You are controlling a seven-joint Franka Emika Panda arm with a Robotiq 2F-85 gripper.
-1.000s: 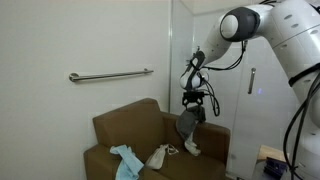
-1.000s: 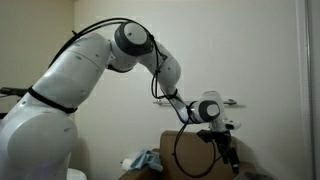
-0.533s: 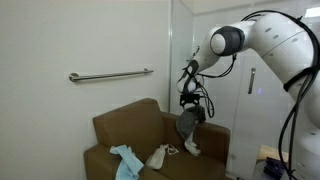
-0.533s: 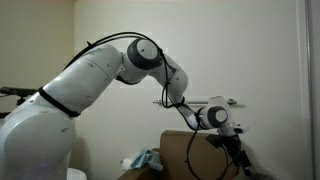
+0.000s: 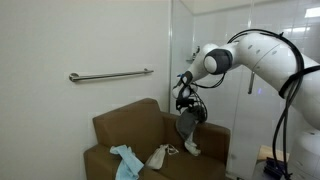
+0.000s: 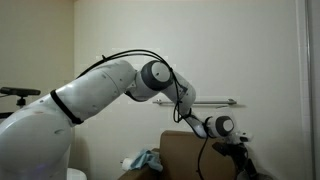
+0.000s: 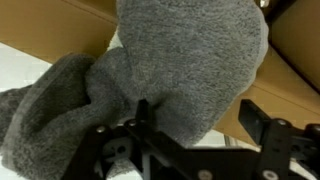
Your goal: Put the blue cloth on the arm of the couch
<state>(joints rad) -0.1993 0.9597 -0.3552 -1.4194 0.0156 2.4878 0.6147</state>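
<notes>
My gripper [image 5: 188,104] hangs with its fingers spread wide, gripping nothing, just above a grey cloth [image 7: 190,60] draped over the couch arm [image 5: 214,136]. The blue cloth [image 5: 125,160] lies well apart from my hand, lower down on the other arm. A white item [image 5: 160,157] lies between.

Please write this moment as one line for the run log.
gripper: open, just above grey cloth | grey cloth: draped on couch arm | blue cloth: on other couch arm, not gripped
</notes>
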